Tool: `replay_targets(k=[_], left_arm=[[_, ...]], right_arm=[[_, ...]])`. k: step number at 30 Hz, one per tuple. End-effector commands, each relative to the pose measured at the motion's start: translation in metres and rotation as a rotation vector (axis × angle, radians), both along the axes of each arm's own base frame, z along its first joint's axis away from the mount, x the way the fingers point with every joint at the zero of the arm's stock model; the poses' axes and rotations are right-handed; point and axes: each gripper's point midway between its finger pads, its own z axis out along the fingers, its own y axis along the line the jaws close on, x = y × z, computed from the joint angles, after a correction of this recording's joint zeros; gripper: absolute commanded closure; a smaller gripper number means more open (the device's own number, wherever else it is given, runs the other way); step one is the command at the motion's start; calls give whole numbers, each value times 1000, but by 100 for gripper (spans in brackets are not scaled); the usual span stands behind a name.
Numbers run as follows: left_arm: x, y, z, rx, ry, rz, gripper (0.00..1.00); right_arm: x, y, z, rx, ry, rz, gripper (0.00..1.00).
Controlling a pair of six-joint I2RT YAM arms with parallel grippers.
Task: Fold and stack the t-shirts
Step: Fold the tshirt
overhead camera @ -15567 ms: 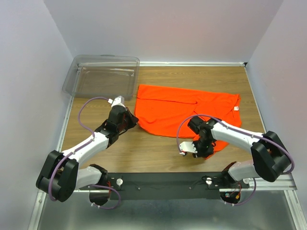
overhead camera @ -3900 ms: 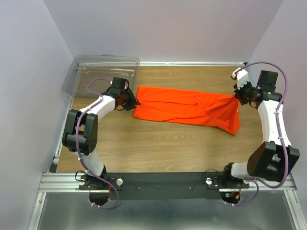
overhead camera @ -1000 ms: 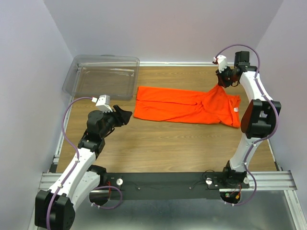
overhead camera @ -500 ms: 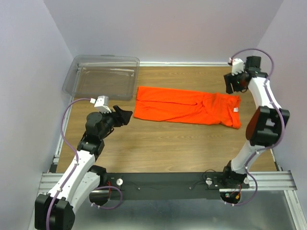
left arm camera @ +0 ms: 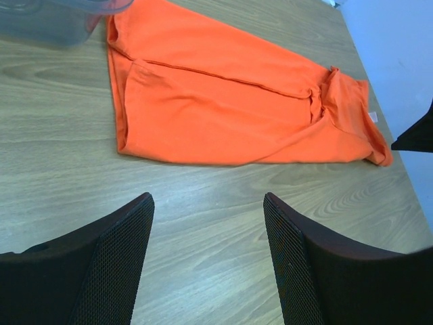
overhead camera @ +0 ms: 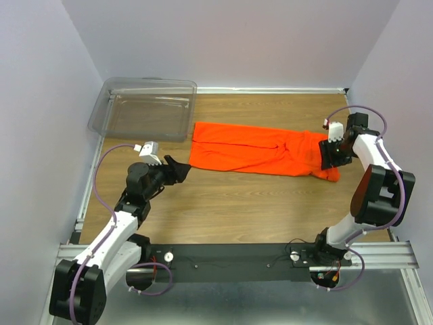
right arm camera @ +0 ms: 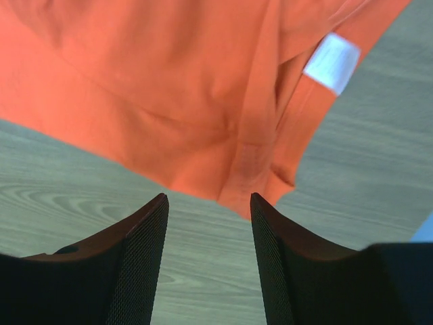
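From above, the right gripper (overhead camera: 329,156) covers the right end of the t-shirt (overhead camera: 257,149). The right wrist view cuts the t-shirt off at top and left, and the left wrist view shows only a corner of the clear bin (left arm camera: 47,17).

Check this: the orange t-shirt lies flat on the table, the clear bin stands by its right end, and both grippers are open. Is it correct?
Not quite: the top view shows the clear bin by the left end of the orange t-shirt. The rest holds: it lies flat on the table, and the left gripper and right gripper are open.
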Motion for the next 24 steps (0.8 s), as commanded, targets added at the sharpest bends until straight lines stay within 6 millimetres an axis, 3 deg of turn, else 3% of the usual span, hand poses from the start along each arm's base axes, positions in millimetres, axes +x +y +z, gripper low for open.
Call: replay_targets(k=[1, 12, 17, 24], left_arm=[[0, -7, 4, -29, -30, -39, 26], [2, -10, -19, -35, 44, -48, 27], [6, -14, -43, -33, 139, -50, 28], [19, -12, -80, -26, 293, 11, 30]], right_arm=[[-14, 3, -11, 20, 55, -24, 42], [-12, -20, -19, -96, 69, -84, 43], [-14, -22, -34, -83, 91, -101, 43], [-19, -31, -36, -69, 87, -118, 51]])
